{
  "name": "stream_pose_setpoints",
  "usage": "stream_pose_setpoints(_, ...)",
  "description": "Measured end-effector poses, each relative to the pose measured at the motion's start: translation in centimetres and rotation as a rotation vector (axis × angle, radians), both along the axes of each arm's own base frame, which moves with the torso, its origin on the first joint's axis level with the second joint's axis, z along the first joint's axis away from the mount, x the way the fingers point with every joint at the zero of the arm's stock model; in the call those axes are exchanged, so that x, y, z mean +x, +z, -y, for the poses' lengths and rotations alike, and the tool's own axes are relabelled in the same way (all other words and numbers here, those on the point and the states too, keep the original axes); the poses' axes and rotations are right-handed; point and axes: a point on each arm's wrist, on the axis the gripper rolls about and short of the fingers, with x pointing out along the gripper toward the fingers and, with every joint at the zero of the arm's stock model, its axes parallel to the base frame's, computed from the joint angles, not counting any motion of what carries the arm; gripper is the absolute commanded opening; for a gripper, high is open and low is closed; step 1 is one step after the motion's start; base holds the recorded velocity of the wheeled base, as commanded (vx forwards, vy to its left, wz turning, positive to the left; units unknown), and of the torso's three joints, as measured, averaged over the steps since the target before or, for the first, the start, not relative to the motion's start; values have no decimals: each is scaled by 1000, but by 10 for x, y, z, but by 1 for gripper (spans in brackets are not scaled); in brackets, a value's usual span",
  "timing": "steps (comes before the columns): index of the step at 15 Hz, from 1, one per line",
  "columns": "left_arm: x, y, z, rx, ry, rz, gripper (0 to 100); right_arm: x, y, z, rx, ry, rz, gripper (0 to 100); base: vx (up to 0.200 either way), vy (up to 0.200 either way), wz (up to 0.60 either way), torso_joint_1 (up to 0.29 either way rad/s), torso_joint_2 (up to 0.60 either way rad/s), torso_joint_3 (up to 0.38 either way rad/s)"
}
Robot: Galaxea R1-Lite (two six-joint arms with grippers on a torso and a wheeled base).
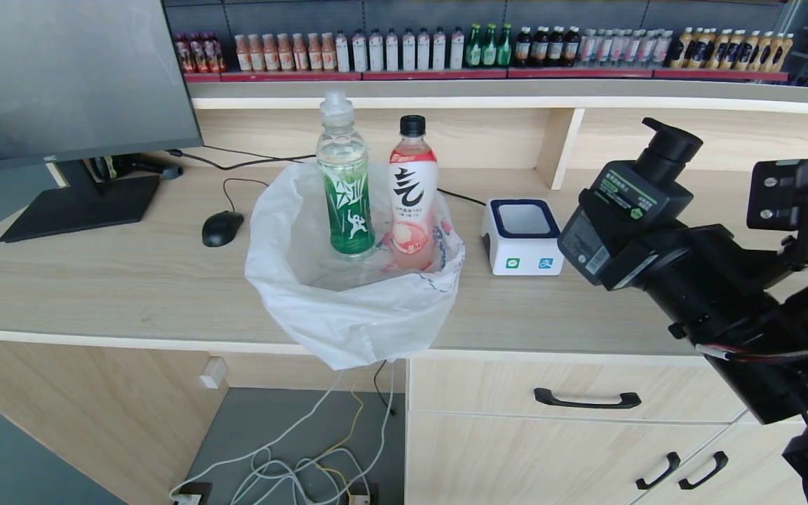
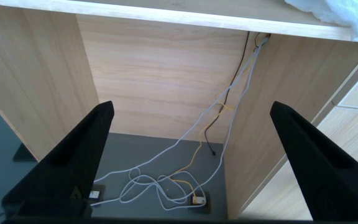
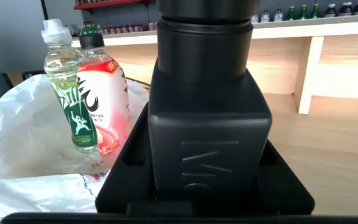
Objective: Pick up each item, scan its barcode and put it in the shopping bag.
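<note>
Clamped in my right tool [image 1: 656, 263], the black pump bottle [image 1: 621, 203] is held tilted above the counter [image 1: 130, 280], to the right of the white shopping bag [image 1: 348, 308], its barcode label turned toward the bag. Between bag and bottle the white barcode scanner [image 1: 522, 235] sits on the counter, window up. Inside the bag a green bottle [image 1: 345, 203] and a pink bottle [image 1: 412, 203] stand upright, side by side. My left tool [image 2: 191, 109] hangs in front of the counter's edge, fingers [image 2: 73, 162] spread wide, facing loose cables [image 2: 166, 180] on the floor.
</note>
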Motion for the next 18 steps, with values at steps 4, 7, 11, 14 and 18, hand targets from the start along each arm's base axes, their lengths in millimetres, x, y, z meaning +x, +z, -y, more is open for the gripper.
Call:
stream_pose_setpoints(4, 0, 0, 0, 1, 0, 0, 100, -2, 3, 1, 42, 14, -2, 0, 0, 0, 0, 0, 0, 0)
stream_pose_setpoints(7, 0, 0, 0, 1, 0, 0, 100, -1, 7, 0, 54, 15, 11, 0, 0, 0, 0, 0, 0, 0)
stream_pose_setpoints(11, 0, 0, 0, -3, 0, 0, 100, 5, 11, -1, 70, 14, 26, 0, 0, 200, 0, 1, 1, 2)
stream_pose_setpoints(14, 0, 0, 0, -5, -1, 0, 100, 13, 11, -5, 72, 13, 29, 0, 0, 200, 0, 7, 7, -1)
stream_pose_setpoints(18, 0, 0, 0, -5, 0, 0, 100, 22, 13, -9, 76, 8, 38, 0, 0, 200, 0, 10, 4, 5)
